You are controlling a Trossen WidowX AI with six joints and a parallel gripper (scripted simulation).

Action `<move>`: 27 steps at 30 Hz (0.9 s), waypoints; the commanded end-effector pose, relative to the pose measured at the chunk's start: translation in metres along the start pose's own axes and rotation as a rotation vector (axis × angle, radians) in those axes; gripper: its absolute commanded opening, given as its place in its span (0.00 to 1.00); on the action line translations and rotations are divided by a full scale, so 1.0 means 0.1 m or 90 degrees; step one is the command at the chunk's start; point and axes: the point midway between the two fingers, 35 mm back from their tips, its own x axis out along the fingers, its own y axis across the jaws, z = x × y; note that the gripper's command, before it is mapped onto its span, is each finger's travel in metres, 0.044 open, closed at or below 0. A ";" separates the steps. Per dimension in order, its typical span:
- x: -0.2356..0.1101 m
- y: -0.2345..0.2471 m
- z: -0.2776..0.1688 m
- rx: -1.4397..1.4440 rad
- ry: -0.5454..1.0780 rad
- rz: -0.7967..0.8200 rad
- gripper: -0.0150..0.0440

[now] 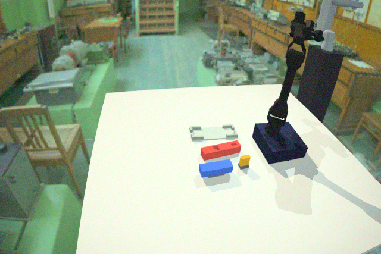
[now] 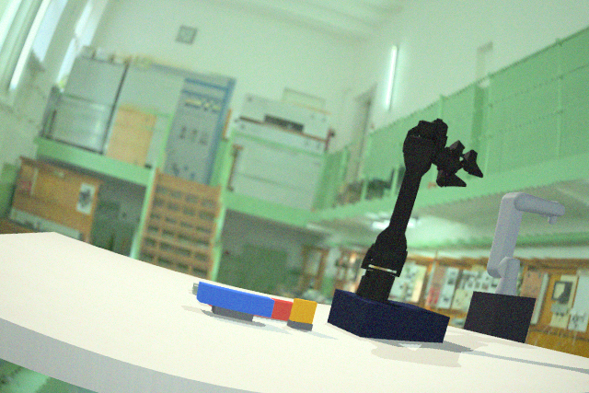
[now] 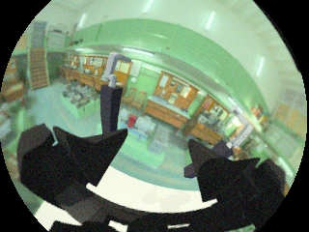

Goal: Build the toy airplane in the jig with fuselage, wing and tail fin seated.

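Note:
The pale grey jig (image 1: 212, 133) lies on the table, its cradle unoccupied. The red fuselage (image 1: 224, 151) (image 2: 282, 309) lies on the table just in front of it, its two dark sockets facing up. The blue wing (image 1: 215, 169) (image 2: 235, 299) rests in front of the fuselage, its dark tab underneath. The yellow tail fin (image 1: 244, 160) (image 2: 303, 311) stands upright on its dark tab, right of the wing. My gripper (image 2: 473, 180) (image 3: 158, 137) is open and empty, high above the table near the arm's base and far from all the parts, pointing away from them.
The dark blue base block (image 1: 278, 145) (image 2: 387, 319) carries my arm, right of the parts. A grey arm-shaped thing (image 1: 327, 17) (image 2: 506, 231) stands on a dark pedestal (image 1: 319, 82) (image 2: 499, 315) behind the table's right edge.

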 end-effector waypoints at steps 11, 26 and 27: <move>-1.70 1.53 -0.57 -0.181 -0.014 0.377 1.00; -4.04 1.96 -1.86 -0.469 -0.035 0.779 1.00; -4.19 1.93 -1.97 -0.491 -0.037 0.803 1.00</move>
